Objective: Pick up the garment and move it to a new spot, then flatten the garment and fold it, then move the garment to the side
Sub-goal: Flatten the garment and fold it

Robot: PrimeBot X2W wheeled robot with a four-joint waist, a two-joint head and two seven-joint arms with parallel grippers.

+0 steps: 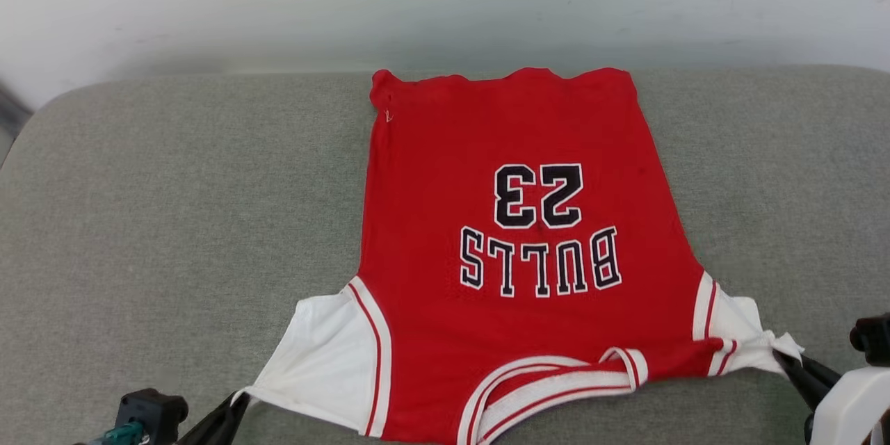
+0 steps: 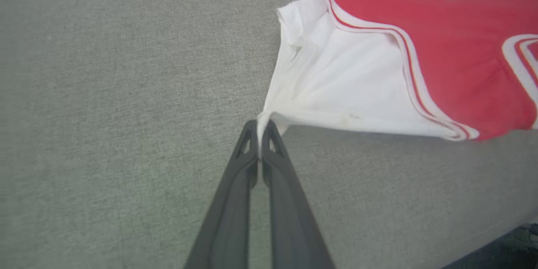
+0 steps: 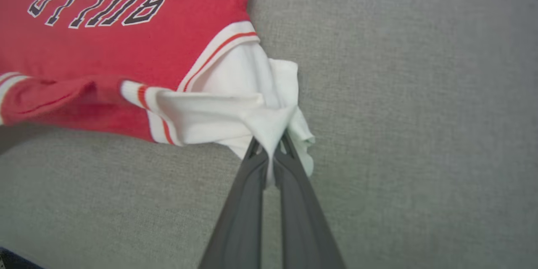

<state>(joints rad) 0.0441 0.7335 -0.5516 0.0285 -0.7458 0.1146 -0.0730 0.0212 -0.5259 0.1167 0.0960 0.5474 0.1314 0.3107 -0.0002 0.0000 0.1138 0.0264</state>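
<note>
Surface: grey woven cushion [image 1: 174,222] with a rounded edge; a pale wall [image 1: 417,0] rises behind it at 12 o'clock.
Shirt: the red shirt [image 1: 514,250] lies printed side up on the cushion, a little toward 3 o'clock of centre in the head view. Its hem points to 12 o'clock and its neck to 6 o'clock, so the numerals [image 1: 539,195] read upside down.
Lie: the body is mostly flat and the hem is wavy. The striped neck band [image 1: 549,386] is twisted over itself at 6 o'clock, with a rolled strip of red running toward 4 o'clock.
Left claw: the left gripper [image 2: 261,126] is clenched on the tip of the left sleeve [image 1: 327,354], at 7 o'clock of the shirt, with the cloth drawn to a point.
Right claw: the right gripper [image 3: 271,143] is clenched on a bunch of the right sleeve [image 1: 730,323], at 4 o'clock, and a loose flap hangs past the fingers.
Stage: this looks like the flattening step, with both sleeves drawn outward and no fold made yet.
Handling: the shirt is likely light, soft and limp. It will sag between holds and drag on the weave rather than slide. It is not fragile, but thin sleeve cloth could slip from a narrow pinch.
Where to hold: the striped bands at the shoulder seams look thicker and should give a surer grip. For folding, the hem corners at 11 and 1 o'clock seem suitable.
</note>
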